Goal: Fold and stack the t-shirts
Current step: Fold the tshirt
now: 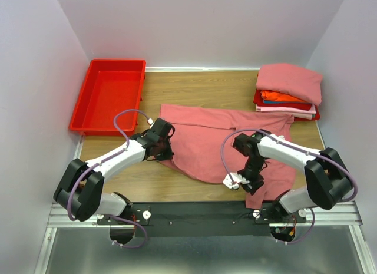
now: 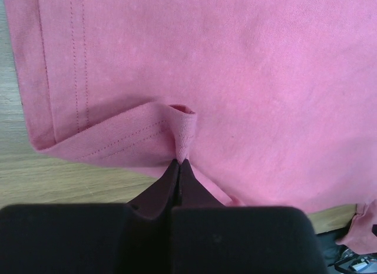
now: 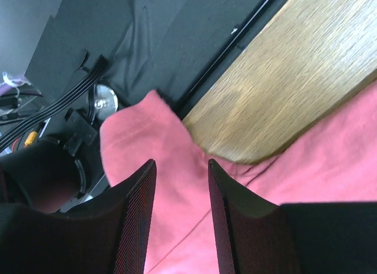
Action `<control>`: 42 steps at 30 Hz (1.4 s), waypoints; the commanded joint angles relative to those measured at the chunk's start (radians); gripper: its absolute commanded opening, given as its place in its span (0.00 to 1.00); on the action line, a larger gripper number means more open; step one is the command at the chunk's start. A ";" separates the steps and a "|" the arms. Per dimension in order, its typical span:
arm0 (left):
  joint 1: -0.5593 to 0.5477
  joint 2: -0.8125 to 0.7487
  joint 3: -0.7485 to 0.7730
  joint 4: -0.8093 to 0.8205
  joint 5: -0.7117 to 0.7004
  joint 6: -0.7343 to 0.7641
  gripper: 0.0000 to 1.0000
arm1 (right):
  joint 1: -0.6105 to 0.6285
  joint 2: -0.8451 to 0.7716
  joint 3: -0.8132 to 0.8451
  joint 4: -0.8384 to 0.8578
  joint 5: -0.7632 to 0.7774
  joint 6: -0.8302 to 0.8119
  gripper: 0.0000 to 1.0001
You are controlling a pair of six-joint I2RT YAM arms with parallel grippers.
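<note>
A large salmon-pink t-shirt (image 1: 212,138) lies spread across the middle of the table. My left gripper (image 1: 163,149) is at its left edge, shut on a small raised pinch of the hem (image 2: 182,129); the black fingertips (image 2: 171,174) meet tightly under the fold. My right gripper (image 1: 250,181) hovers over the shirt's near right part, which hangs over the table's front edge (image 3: 159,138). Its jaws (image 3: 181,163) stand open with cloth below them and nothing clamped. A stack of folded t-shirts (image 1: 288,91) in pink, orange and red sits at the back right corner.
A red plastic bin (image 1: 109,97) stands at the back left. Bare wood (image 1: 147,180) shows in front of the shirt. The black base rail, cables and arm mounts (image 3: 70,97) lie just beyond the table's near edge. White walls close in the sides and back.
</note>
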 commanded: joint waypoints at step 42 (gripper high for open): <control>0.041 -0.006 -0.060 0.063 0.103 0.016 0.00 | 0.258 0.259 0.053 0.036 0.159 0.214 0.17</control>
